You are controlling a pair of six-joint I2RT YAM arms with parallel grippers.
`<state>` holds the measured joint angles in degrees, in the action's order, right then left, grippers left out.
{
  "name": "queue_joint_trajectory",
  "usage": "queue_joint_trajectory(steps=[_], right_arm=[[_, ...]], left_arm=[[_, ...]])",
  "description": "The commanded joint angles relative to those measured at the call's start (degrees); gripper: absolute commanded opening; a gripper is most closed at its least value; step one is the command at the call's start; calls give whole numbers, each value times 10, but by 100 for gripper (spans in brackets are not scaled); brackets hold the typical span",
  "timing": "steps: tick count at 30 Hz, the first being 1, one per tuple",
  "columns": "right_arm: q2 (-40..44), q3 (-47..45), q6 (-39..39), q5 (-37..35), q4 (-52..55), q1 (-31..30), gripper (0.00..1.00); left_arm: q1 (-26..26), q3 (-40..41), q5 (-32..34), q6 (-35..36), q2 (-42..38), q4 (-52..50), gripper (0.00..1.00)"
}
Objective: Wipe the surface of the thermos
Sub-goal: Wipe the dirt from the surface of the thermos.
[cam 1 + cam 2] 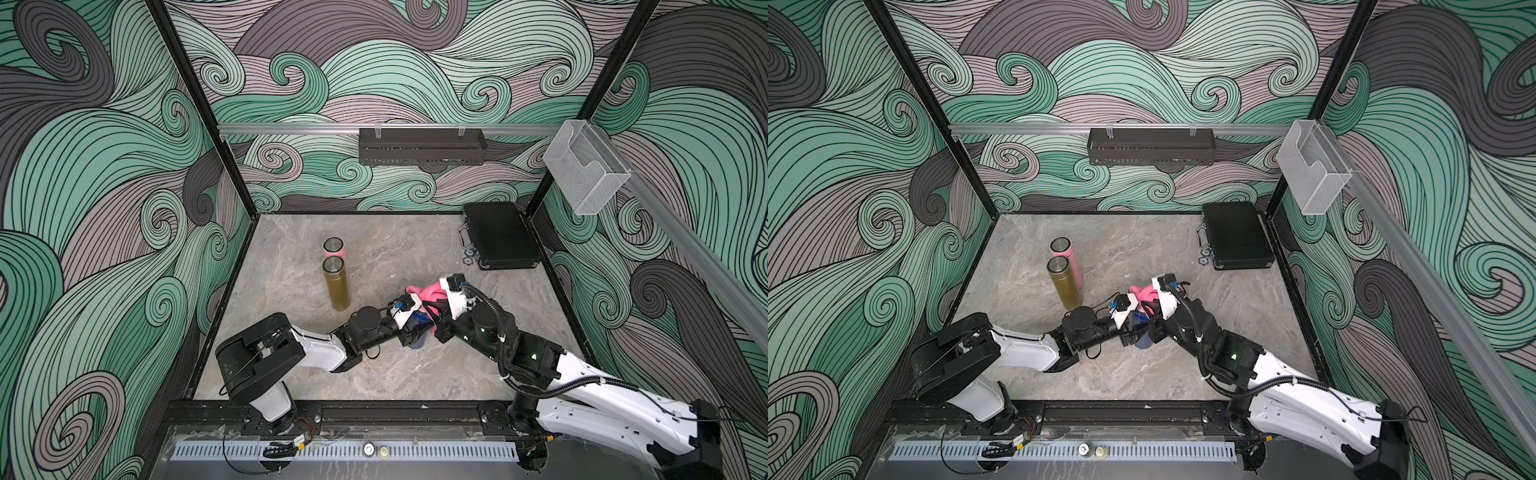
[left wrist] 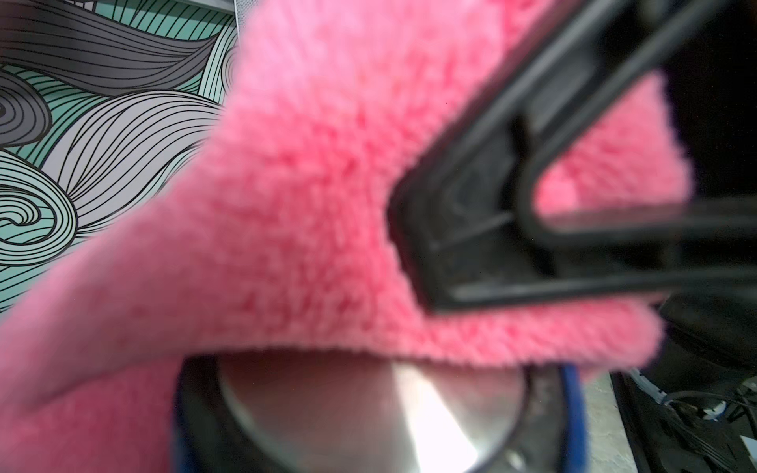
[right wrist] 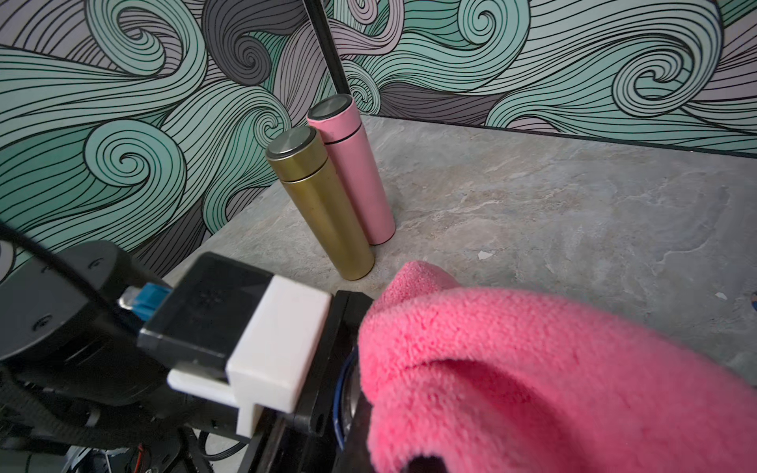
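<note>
The blue thermos (image 1: 417,341) is standing upright about midway between the left and right edges of the desk (image 1: 374,374), somewhat nearer the near edge than the far one. I cannot tell whether its base is resting on the surface or hanging just above it. The left arm (image 1: 316,353) is reaching in from the near left corner, and the left jaws are clamping the body of the thermos, closed in against its sides. The right arm (image 1: 582,374) is reaching in from the near right corner, and the right jaws are pinching a pink cloth (image 1: 430,293), pressed together on a fold of it. The cloth is sitting bunched on top of the blue thermos. In the left wrist view the cloth (image 2: 327,204) is hanging over part of the thermos's silver lid (image 2: 348,409), with one black finger (image 2: 471,229) of the right jaws lying against the fabric. In the right wrist view the cloth (image 3: 532,368) is filling the foreground beside the left arm's wrist. A gold thermos (image 1: 337,286) and a pink thermos (image 1: 334,248) are standing upright just beside each other toward the left edge, the pink one closer to the far edge, both well apart from the blue one. A black case (image 1: 500,235) is lying flat in the far right corner.
</note>
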<state>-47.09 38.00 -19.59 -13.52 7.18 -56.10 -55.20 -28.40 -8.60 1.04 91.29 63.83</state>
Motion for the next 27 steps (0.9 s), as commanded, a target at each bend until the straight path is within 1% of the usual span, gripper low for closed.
queue_joint_trajectory(steps=[1, 4, 7, 9, 12, 14, 16, 18, 21, 24, 27], right_arm=[[2, -20, -11, -26, 125, 11, 0], [1, -11, -1, 30, 127, -7, 0], [-16, 5, 2, 37, 115, -39, 0], [-30, 11, 3, 44, 97, -40, 0], [-48, 18, 6, 26, 85, -37, 0], [-58, 24, 6, 10, 91, -25, 0], [-64, 19, 3, -1, 97, 4, 0], [-64, 3, -9, 16, 105, 46, 0], [-45, -12, -22, 20, 126, 58, 0], [-8, -20, -23, 37, 131, 42, 0], [2, -14, -20, 31, 120, 4, 0]], left_arm=[[1, -20, -6, 9, -10, 13, 0], [1, -21, -7, 14, -11, 9, 0], [1, -21, -9, 16, -9, 11, 0], [1, -21, -10, 16, -9, 12, 0], [1, -23, -13, 16, -12, 7, 0], [1, -24, -17, 17, -15, 2, 0], [1, -24, -19, 17, -18, -1, 0], [1, -25, -20, 17, -21, -5, 0], [1, -26, -21, 19, -21, -8, 0], [1, -31, -22, 20, -18, -14, 0], [1, -36, -20, 24, -14, -20, 0]])
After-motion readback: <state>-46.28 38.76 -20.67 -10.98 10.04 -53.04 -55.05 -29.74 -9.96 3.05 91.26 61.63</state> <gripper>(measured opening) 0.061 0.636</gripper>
